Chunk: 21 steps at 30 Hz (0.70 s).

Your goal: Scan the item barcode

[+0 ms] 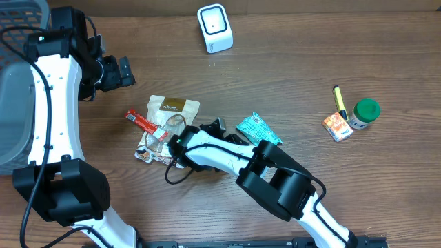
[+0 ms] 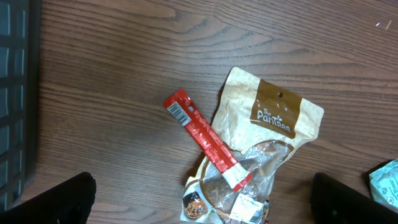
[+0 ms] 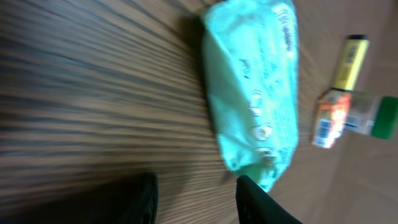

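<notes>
A teal snack packet (image 3: 255, 87) lies flat on the wooden table, also in the overhead view (image 1: 259, 129). My right gripper (image 3: 196, 200) hovers low just beside its near end, open, with only bare wood between the two dark fingers (image 3: 261, 202). From above, the right gripper (image 1: 215, 127) sits between the packet and the tan pouch. The white barcode scanner (image 1: 215, 27) stands at the table's far edge. My left gripper (image 2: 199, 208) is wide open and empty, high over a red stick pack (image 2: 205, 140) and a tan pouch (image 2: 273, 118); overhead it is at the back left (image 1: 125, 69).
The tan pouch's clear part, with a white label (image 1: 155, 148), lies under the red stick (image 1: 143, 123). An orange carton (image 1: 337, 127), a green-capped bottle (image 1: 365, 114) and a yellow marker (image 1: 339, 100) stand at the right. A dark basket (image 1: 21, 17) and a grey bin (image 1: 10, 117) fill the left edge.
</notes>
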Each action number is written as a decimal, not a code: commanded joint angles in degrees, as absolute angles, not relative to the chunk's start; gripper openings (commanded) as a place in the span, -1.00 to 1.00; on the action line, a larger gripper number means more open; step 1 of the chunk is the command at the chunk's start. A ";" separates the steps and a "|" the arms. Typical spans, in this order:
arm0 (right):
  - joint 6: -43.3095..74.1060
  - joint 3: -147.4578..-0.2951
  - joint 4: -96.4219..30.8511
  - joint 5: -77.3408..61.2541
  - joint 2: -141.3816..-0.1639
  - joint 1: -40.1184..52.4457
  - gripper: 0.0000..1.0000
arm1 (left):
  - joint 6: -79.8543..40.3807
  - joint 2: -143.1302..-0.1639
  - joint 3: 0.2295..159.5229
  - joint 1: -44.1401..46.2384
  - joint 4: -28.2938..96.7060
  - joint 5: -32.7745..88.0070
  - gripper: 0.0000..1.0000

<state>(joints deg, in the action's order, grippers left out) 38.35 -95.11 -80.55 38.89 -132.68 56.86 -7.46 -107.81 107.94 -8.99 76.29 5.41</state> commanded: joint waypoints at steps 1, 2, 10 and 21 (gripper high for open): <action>36.21 -99.24 -80.51 31.00 -130.47 55.07 -0.14 | -6.81 -107.55 107.83 -8.60 76.20 5.80 0.99; 34.57 -100.18 -80.66 30.28 -129.19 54.19 -0.14 | -6.81 -107.55 107.83 -8.60 76.20 5.80 0.99; 26.87 -101.69 -80.58 18.74 -120.36 42.33 -0.22 | -6.81 -107.55 107.83 -8.60 76.20 5.80 0.99; 24.60 -97.01 -80.38 -0.80 -120.01 27.03 -0.50 | -6.81 -107.55 107.83 -8.60 76.20 5.80 1.00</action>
<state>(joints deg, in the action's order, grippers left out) 26.22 -99.13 -80.58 5.13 -121.01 26.61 -7.46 -107.81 107.94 -8.99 76.29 5.41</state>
